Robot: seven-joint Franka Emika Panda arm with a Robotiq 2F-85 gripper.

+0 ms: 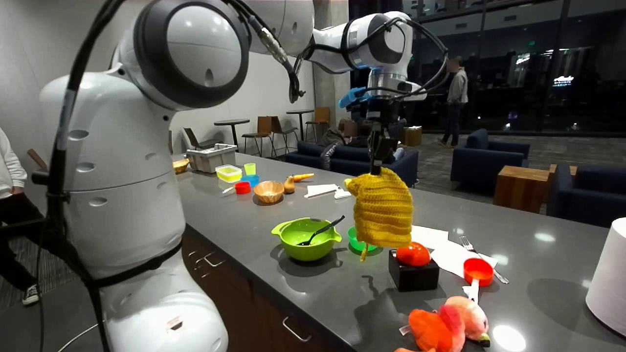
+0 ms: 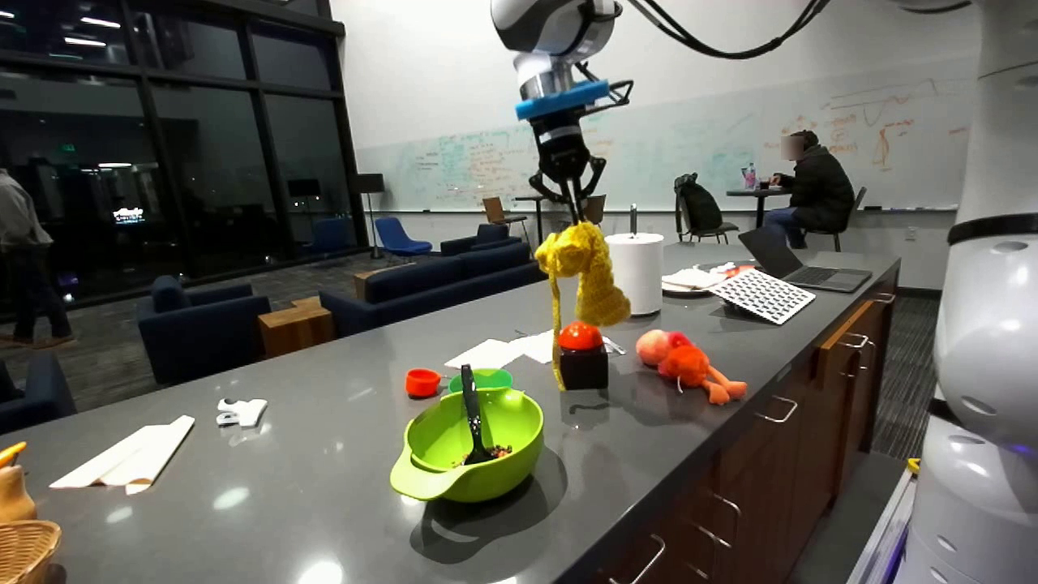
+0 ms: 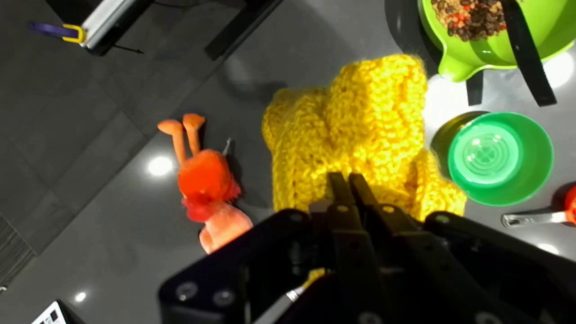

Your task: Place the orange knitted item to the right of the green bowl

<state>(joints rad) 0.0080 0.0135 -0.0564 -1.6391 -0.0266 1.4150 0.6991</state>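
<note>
The yellow knitted item (image 1: 384, 210) is clamped in the claw (image 2: 577, 217), held above the counter (image 2: 308, 454), apart from the green bowl (image 1: 305, 253) (black utensil (image 2: 471, 410) inside).

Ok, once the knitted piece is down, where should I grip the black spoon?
Probably the spoon's upper handle, coming from above and closing across its narrow width: it slants up past the rim of the lime-green bowl, its tip free, while the lower end sits inside.
</note>
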